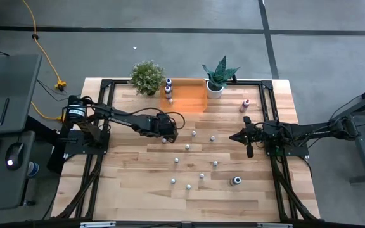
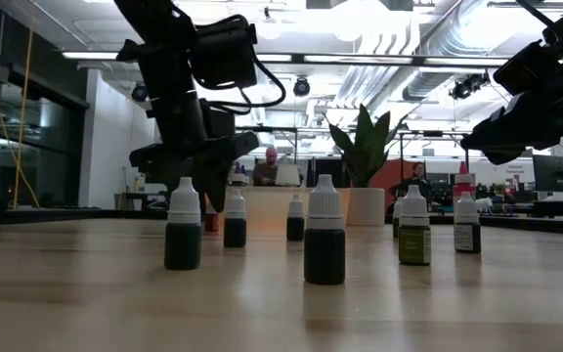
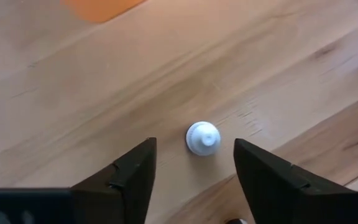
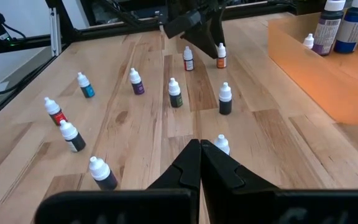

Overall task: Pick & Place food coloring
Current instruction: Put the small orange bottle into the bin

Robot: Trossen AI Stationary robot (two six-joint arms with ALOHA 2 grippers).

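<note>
Wooden plank tabletop (image 1: 138,190) fills the high view, scattered mid-frame with tiny white-capped food-colouring bottles (image 1: 177,161). Left of centre, left gripper (image 1: 165,135) poised over one white-capped bottle (image 1: 164,140), apparently lined up for a pick. Right of centre, right gripper (image 1: 239,136) parked clear of the work. Upper middle, translucent orange bin (image 1: 185,95) already holding larger blue-bodied bottles (image 1: 168,87), flanked by two potted green plants (image 1: 147,76); probably the drop-off.

Low view: dark bottles (image 2: 324,231) standing upright in a row, left gripper (image 2: 195,156) hanging at upper left.

Left wrist view: dark fingers (image 3: 120,180) apart, straddling the white cap (image 3: 202,137) without touching, centred for closing; only this view shows the gap.

Right wrist view: fingers (image 4: 185,168) pressed together, empty; label colours of red, teal and purple visible only from this angle, bin wall (image 4: 328,87) at upper right.
</note>
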